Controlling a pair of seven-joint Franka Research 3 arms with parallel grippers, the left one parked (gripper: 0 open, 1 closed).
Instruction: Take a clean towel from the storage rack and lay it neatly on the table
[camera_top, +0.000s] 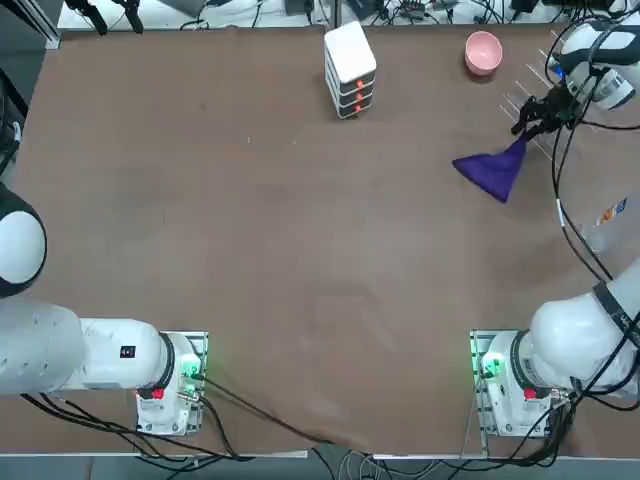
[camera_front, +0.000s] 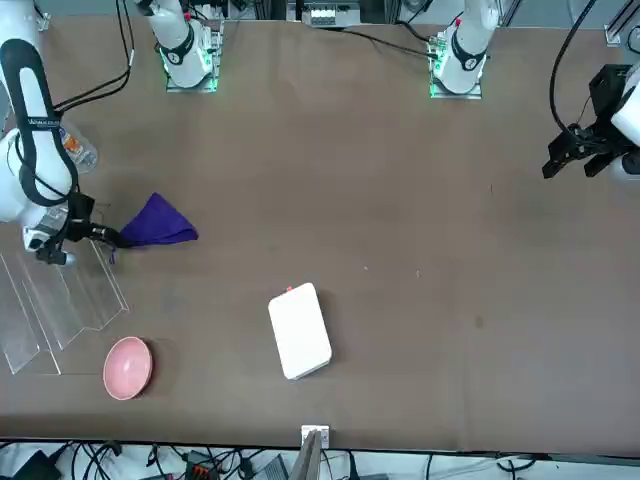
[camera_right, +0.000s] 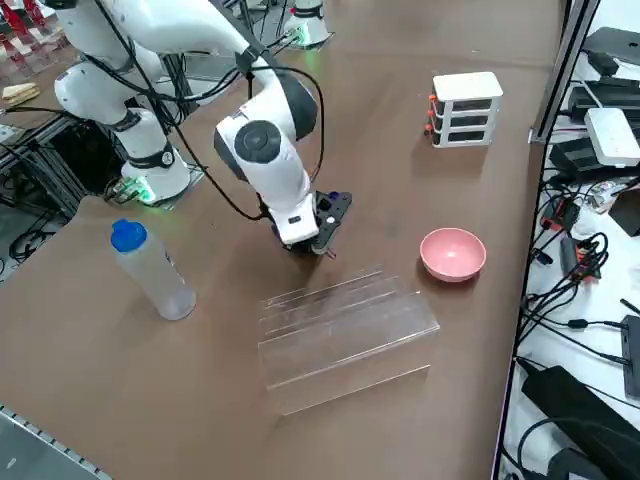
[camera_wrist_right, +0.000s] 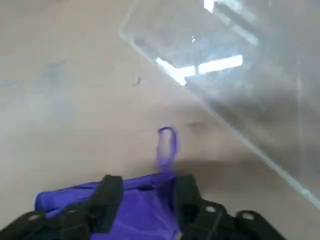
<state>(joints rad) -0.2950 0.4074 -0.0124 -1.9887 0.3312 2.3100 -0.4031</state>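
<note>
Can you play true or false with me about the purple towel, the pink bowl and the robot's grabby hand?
1. The towel is lying on the table. True.
2. The towel is spread out flat and neat. False: it sits in a bunched, pointed heap.
3. The right end effector is right at the towel, with one finger on each side of the cloth. True.
4. The pink bowl has the towel inside it. False: the bowl holds no towel and sits apart from it.
5. The towel is still hanging on the storage rack. False: it is on the table beside the rack.
</note>
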